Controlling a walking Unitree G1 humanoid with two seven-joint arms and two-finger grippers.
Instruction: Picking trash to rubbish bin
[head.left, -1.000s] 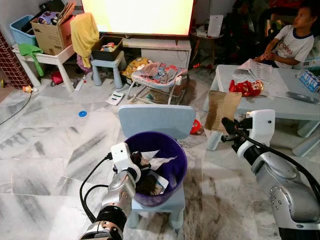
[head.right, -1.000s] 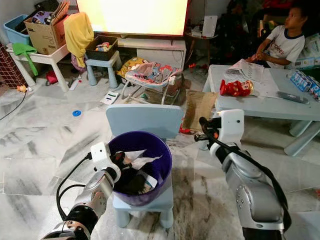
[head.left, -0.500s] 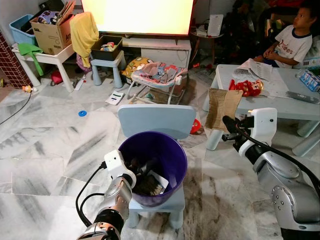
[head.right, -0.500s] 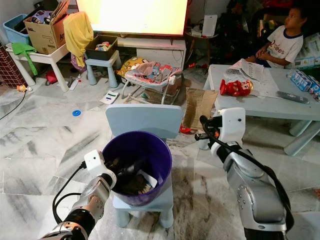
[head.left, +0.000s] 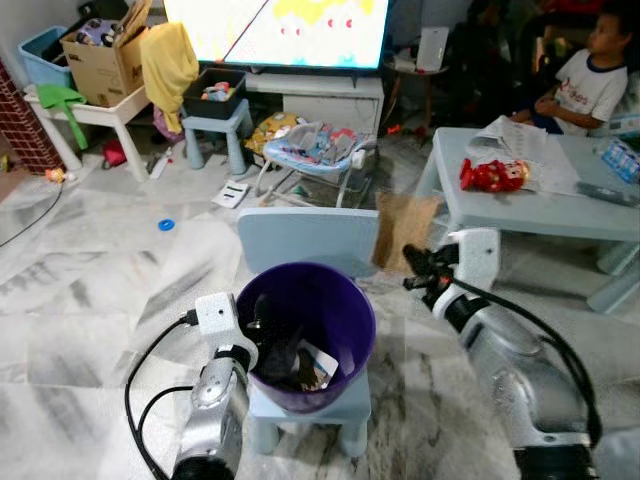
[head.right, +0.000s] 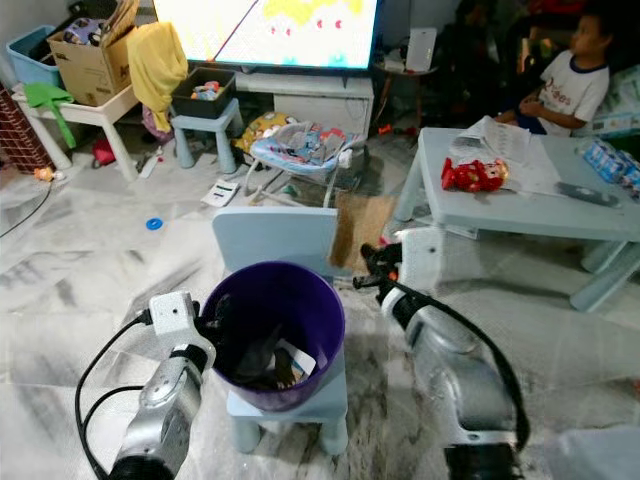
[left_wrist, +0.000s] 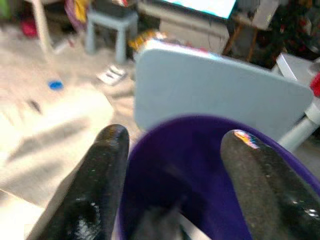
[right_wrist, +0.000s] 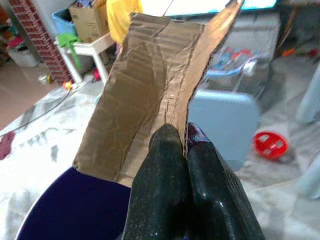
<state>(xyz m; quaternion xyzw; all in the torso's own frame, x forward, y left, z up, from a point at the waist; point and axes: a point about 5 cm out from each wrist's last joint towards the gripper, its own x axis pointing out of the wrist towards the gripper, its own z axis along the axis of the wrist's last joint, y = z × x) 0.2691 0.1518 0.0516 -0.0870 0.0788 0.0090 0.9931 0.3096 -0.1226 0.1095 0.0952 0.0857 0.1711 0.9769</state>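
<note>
Between our right gripper (right_wrist: 182, 145) fingers, clamped together, sits a creased brown cardboard piece (right_wrist: 150, 90), held right of the round purple plastic bin (head.left: 310, 335). Our left gripper (left_wrist: 175, 165) hangs over the bin's near-left rim, fingers apart. It's on a pale blue chair (head.left: 310, 238).

Bright, even room light with glare from the television (head.left: 290, 30); eye views motion-blurred, wrist views soft.

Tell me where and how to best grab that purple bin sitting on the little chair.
Probably the purple bin by its rim, from above: its mouth faces up and the chair back blocks the far side. The left gripper, open, already hangs over the near-left rim, pointing nearly level.
</note>
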